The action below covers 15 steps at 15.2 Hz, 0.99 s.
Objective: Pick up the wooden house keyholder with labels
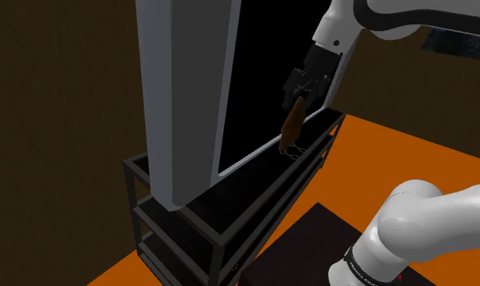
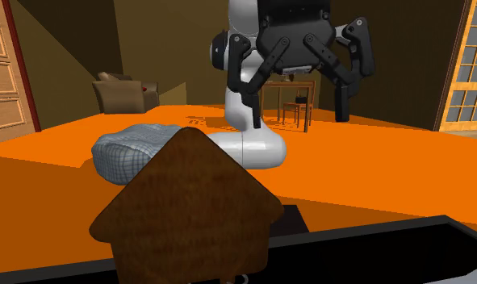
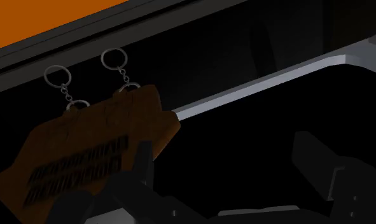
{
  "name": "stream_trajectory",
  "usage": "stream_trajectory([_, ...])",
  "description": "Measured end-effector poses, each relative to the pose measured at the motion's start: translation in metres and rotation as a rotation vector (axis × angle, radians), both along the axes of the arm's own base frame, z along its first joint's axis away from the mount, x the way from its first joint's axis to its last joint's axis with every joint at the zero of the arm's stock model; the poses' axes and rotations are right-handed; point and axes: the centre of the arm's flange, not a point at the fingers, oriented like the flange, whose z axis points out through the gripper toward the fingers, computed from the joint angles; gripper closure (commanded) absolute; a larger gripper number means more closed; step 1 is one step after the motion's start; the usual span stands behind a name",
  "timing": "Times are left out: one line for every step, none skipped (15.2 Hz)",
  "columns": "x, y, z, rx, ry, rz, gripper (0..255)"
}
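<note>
Jaws spread wide, clasping nothing: in the wrist view one finger overlaps the edge of the wooden house keyholder while the other stands well apart from it, and I cannot tell whether that near finger touches the wood.

Sweeping from the shoulder view's left, a tall grey panel stands on a black rack. The keyholder hangs upright just beside the panel's lower edge and right beneath the jaws. Its key rings dangle near the rack's top rail. The orange floor lies further right.

The likely trouble is that the piece sits off-centre. Closing from here could pinch only a corner or push it sideways, so it tips over the rail to the floor. The rings could also snag on the rail during a lift.
</note>
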Motion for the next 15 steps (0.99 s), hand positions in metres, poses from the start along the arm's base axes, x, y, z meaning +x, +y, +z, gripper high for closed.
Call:
stream_trajectory([0.0,0.0,0.0,0.0,0.0,0.0,0])
stream_trajectory([-0.001,-0.002,-0.005,-0.003,0.0,0.003,0])
stream_trajectory([-0.002,-0.006,-0.013,-0.007,0.0,0.007,0])
stream_trajectory([-0.003,-0.012,-0.022,-0.013,0.0,0.012,0])
stream_trajectory([-0.002,-0.017,-0.034,-0.018,0.0,0.018,0])
stream_trajectory([-0.001,-0.02,-0.044,-0.024,0.001,0.024,0])
stream_trajectory([-0.002,-0.028,-0.057,-0.03,0.0,0.029,0])
stream_trajectory([-0.005,-0.033,-0.07,-0.036,0.0,0.036,0])
stream_trajectory([-0.004,-0.037,-0.08,-0.042,0.0,0.042,0])
stream_trajectory([-0.006,-0.042,-0.091,-0.048,0.0,0.048,0])
stream_trajectory([-0.007,-0.047,-0.099,-0.055,0.0,0.055,0])
stream_trajectory([-0.006,-0.054,-0.112,-0.06,0.001,0.061,0])
stream_trajectory([-0.005,-0.06,-0.126,-0.067,0.001,0.067,0])
stream_trajectory([-0.007,-0.065,-0.134,-0.071,0.001,0.071,0])
stream_trajectory([-0.008,-0.068,-0.14,-0.073,0.0,0.074,0])
